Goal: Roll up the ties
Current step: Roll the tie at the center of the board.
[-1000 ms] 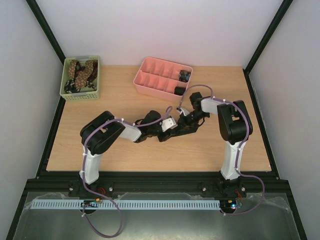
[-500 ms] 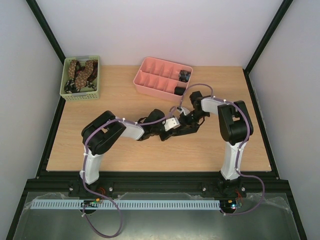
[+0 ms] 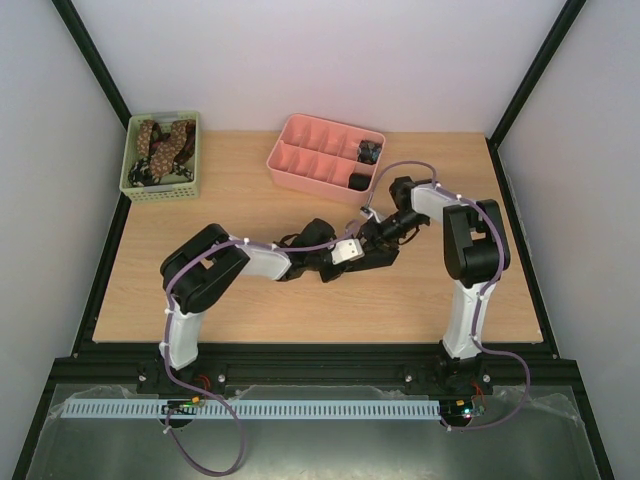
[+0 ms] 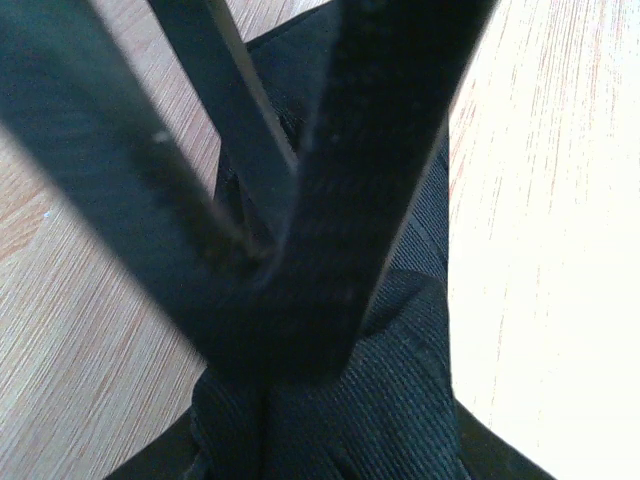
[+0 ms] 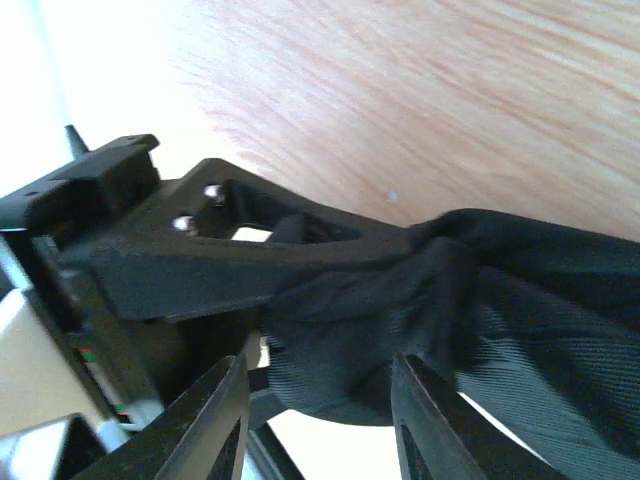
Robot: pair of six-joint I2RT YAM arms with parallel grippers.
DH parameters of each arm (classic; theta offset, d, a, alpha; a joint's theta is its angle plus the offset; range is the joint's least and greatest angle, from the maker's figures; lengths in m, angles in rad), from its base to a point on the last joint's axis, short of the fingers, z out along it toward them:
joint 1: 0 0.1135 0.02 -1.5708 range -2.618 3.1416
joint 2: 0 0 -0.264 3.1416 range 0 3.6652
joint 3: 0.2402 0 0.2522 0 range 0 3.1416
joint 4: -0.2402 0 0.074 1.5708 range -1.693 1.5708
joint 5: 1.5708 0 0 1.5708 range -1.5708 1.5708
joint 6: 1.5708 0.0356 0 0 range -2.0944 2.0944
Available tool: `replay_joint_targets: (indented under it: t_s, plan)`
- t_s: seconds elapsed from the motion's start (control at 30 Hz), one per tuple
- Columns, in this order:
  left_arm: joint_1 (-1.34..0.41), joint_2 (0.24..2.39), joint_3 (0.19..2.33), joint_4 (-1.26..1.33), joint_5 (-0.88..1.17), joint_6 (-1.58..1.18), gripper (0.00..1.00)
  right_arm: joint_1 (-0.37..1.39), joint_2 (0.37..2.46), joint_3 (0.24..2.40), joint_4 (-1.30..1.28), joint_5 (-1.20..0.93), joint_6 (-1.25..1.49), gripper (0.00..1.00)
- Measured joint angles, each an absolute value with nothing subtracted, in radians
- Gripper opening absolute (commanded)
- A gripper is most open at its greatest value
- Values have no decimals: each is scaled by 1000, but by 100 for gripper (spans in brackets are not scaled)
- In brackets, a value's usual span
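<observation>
A black tie (image 3: 372, 256) lies bunched at mid-table between both grippers. My left gripper (image 3: 362, 254) is shut on it. In the left wrist view the ribbed black fabric (image 4: 400, 380) fills the bottom and hides the fingertips, and dark bars cross close to the lens. My right gripper (image 3: 384, 234) is open just right of the bundle. In the right wrist view its fingers (image 5: 222, 420) stand apart on either side of the black tie (image 5: 400, 330), which the left gripper's finger (image 5: 230, 255) clamps. Two rolled dark ties (image 3: 358, 181) sit in the pink tray. Brown spotted ties (image 3: 160, 145) lie in the green basket.
The pink compartment tray (image 3: 300, 150) stands at the back centre, close behind the grippers. The green basket (image 3: 160, 190) stands at the back left. Purple cables run along both arms. Black frame posts border the table.
My left gripper has moved slightly right with the tie. My right wrist has moved only slightly to the right, its gripper now beside the bundle.
</observation>
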State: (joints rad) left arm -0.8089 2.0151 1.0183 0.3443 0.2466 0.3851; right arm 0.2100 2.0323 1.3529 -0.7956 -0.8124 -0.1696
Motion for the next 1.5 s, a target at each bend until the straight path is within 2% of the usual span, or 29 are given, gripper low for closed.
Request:
replay_joint_targets:
  t_s: [0.23,0.53,0.63,0.7,0.93,1.27,1.5]
  plan:
    - [-809,2008,1019,321,251,405,28,238,2032,1353,-781,-842,-130,40]
    - [-806,2006,1018,320,250,412,30,270,2040,1321,-716,-778,-86,27]
    - [-805,2006,1018,319,253,413,33,271,2041,1318,-710,-786,-94,6]
    - [-803,2006,1019,314,255,414,38,272,2040,1318,-706,-792,-103,1]
    - [-778,2002,1028,299,280,404,69,249,2040,1297,-685,-789,-125,1]
    - [-727,1911,939,300,369,354,98,190,2080,1247,-690,-760,-145,1]
    - [-712,1830,878,358,392,305,99,201,2081,1262,-703,-740,-152,1]
